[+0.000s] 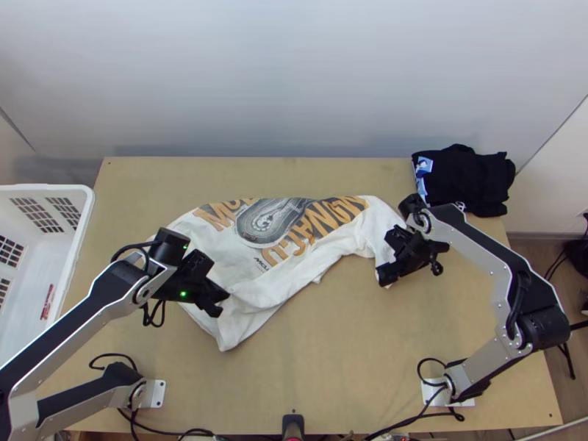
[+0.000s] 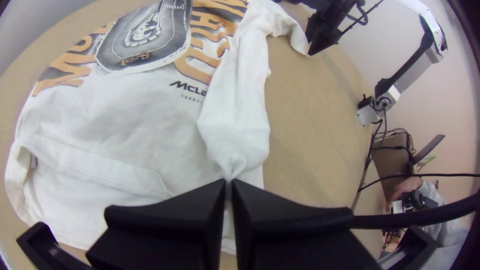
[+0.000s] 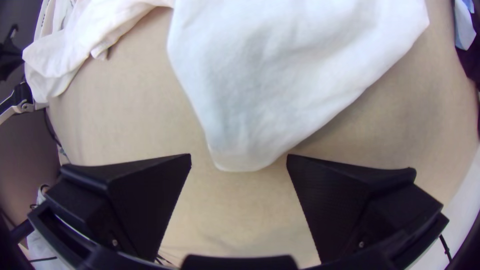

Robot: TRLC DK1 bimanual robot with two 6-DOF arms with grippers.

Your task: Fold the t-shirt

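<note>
Over there the left gripper [image 1: 218, 303] is pinching its fingers together on a gathered bit of the white t-shirt [image 1: 234, 275], while the right gripper [image 1: 384, 276] is holding nothing, its fingers spreading wide around a sleeve's end. The shirt is lying rumpled, print upward, across the table [image 1: 353, 353], between a white basket [image 1: 82, 220] and some dark clothes [image 1: 470, 176].

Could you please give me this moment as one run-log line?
left gripper: shut on white t-shirt | right gripper: open at sleeve end | fold: unfinished
</note>
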